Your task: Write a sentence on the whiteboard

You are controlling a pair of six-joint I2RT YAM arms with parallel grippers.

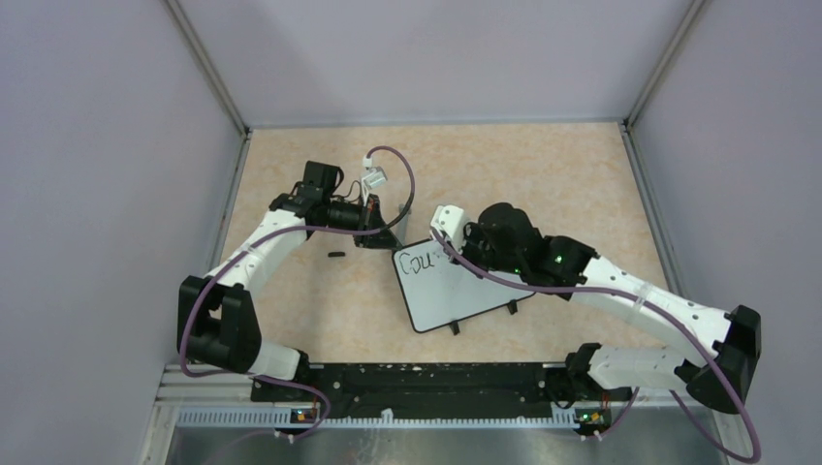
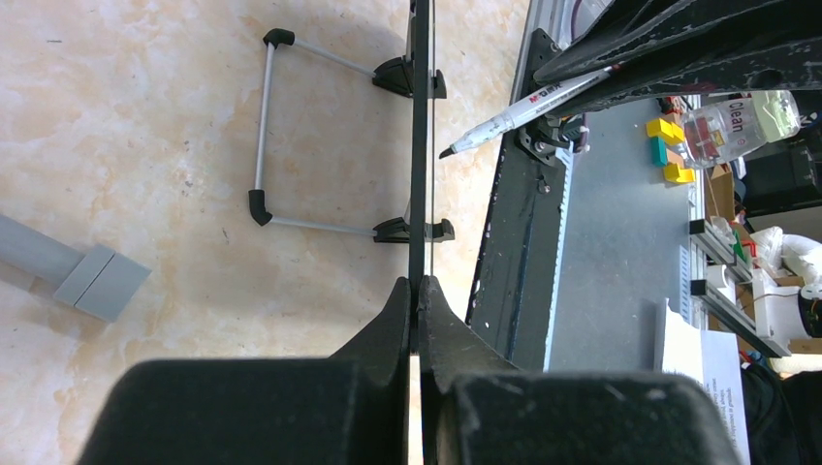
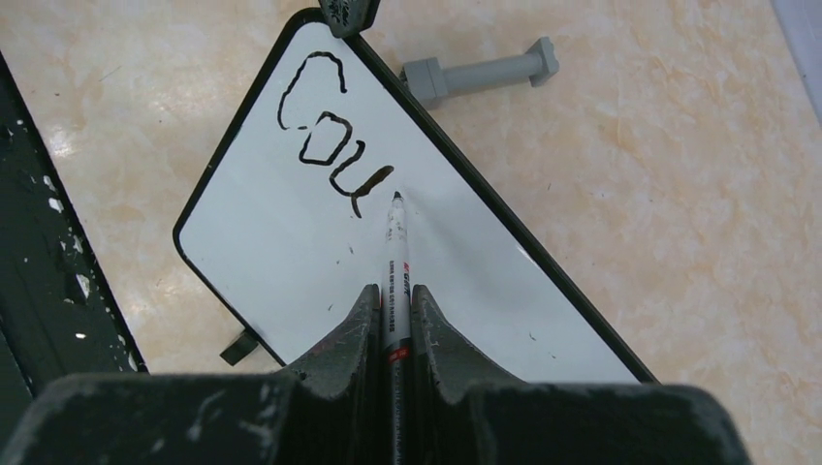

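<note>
The whiteboard (image 1: 463, 295) lies tilted on the tan table, with black marker letters "Cou" (image 1: 419, 262) at its top left. My left gripper (image 1: 380, 232) is shut on the board's upper left edge; in the left wrist view the gripper (image 2: 419, 283) clamps the board (image 2: 419, 145), which shows edge-on. My right gripper (image 1: 450, 244) is shut on a white marker (image 3: 395, 266). The gripper (image 3: 395, 291) holds the marker with its black tip just right of the "u" of "Cou" (image 3: 330, 126) on the whiteboard (image 3: 291, 262). The marker also shows in the left wrist view (image 2: 523, 105).
A small black marker cap (image 1: 336, 255) lies on the table left of the board. A grey bolt-shaped piece (image 3: 480, 73) lies beyond the board's top edge. The board's wire stand (image 2: 264, 145) sticks out behind it. The black base rail (image 1: 426, 380) runs along the near edge.
</note>
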